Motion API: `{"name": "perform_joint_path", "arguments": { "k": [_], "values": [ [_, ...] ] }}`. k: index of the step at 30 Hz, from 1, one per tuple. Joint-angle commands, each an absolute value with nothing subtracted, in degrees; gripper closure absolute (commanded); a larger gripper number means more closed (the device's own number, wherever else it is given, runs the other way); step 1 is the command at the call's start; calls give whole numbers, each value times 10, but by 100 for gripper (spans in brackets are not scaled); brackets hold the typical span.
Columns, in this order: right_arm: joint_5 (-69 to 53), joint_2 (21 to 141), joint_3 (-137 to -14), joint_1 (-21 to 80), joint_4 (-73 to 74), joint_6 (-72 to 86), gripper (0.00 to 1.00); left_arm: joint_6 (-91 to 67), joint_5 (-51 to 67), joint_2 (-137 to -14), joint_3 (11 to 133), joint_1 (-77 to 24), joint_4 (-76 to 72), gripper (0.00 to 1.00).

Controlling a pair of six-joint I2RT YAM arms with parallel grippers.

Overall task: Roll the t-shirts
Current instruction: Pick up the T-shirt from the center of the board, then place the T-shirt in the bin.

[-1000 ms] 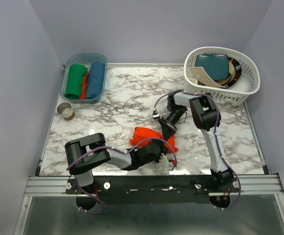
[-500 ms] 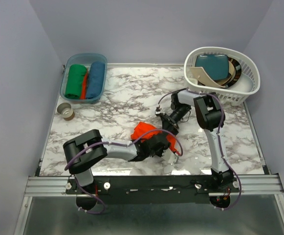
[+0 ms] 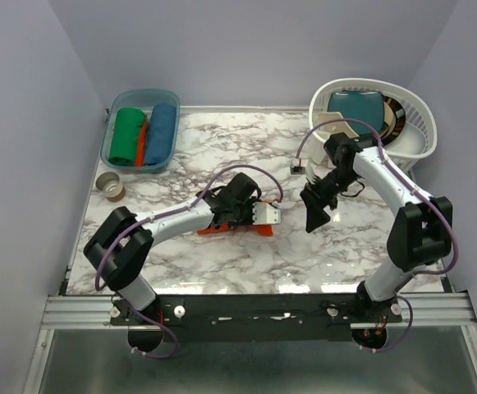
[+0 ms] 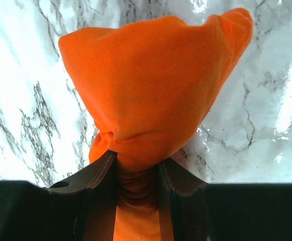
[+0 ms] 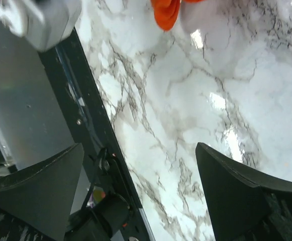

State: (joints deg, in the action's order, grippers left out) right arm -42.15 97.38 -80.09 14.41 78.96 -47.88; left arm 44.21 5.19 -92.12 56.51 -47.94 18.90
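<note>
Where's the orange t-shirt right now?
The orange t-shirt sits mid-table in the top view, pinched by the left gripper, left of the right gripper.

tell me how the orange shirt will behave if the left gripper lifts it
Probably floppy: the orange t-shirt bunches where the left gripper pinches it. Likely light, being thin cloth. Held near its middle, it may sag.

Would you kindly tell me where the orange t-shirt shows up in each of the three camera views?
Top external: orange t-shirt at mid-table, mostly hidden under the left arm.
Left wrist: fills the centre, its bunched middle pinched in the left gripper.
Right wrist: only a tip at the top edge.
Shared landmark: the marble tabletop beneath it in all three.
</note>
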Motion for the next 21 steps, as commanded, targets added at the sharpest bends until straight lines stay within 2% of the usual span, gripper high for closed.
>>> {"name": "perform_joint_path", "arguments": {
  "k": [1,7,10,14,16,21],
  "values": [
    [-361,944,-762,149,860,-452,0,424,92,-914,601,-455,235,100],
    [-328,913,-748,149,845,-444,0,431,87,-889,682,-398,275,100],
    [-305,905,-753,148,841,-442,0,432,87,-899,735,-339,304,100],
    [-303,909,-770,148,833,-426,0,424,74,-945,890,-253,336,100],
    [-304,911,-768,148,825,-416,0,415,32,-993,957,-209,358,100],
    [-282,928,-740,143,786,-372,0,372,-77,-1150,1239,-133,400,100]
  ]
}}
